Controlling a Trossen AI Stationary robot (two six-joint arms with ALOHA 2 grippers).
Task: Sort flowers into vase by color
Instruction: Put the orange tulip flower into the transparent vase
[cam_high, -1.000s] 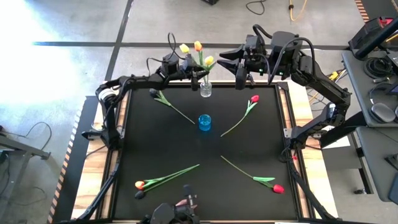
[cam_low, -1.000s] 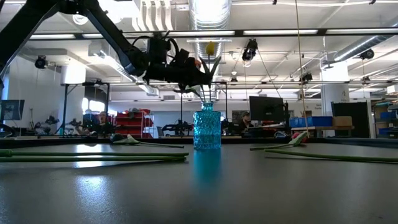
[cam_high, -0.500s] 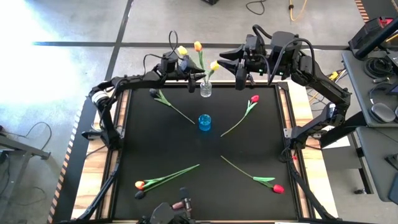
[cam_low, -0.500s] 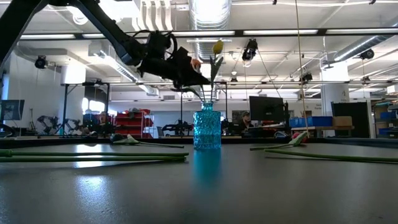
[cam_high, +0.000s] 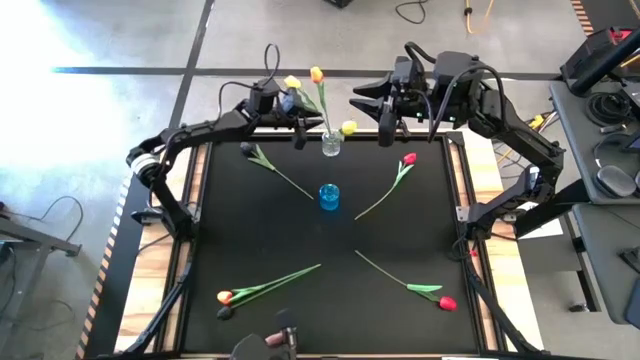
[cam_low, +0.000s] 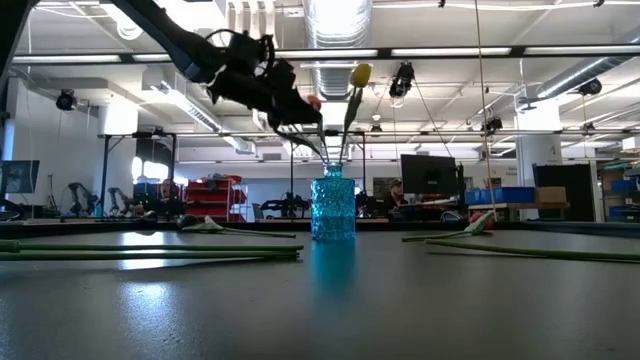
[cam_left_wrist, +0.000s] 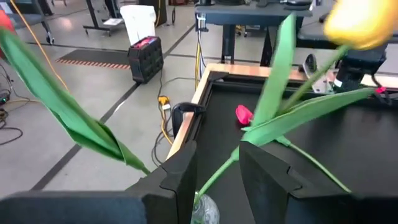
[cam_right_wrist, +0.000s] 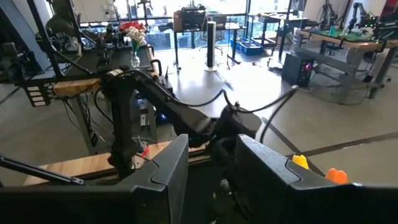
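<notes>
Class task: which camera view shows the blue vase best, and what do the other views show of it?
The low view shows the blue vase best: side on, upright, its textured glass plain. The high view shows it only from above, as a small blue ring mid-table. Neither wrist view shows it.

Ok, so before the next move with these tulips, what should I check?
1. Yellow-headed artificial tulip seated in the clear glass vase: ok, stem in, head leaning out to one side.
2. Left pincer clear of that vase's stems: not ok, jaws apart but a green stem runs between them.
3. Right pincer open and empty, at the table's back edge: ok.
4. Blue textured glass vase upright at the centre: ok.
5. Red-headed tulips free to pick: ok, one lies right of the blue vase, another near the front right corner.
</notes>
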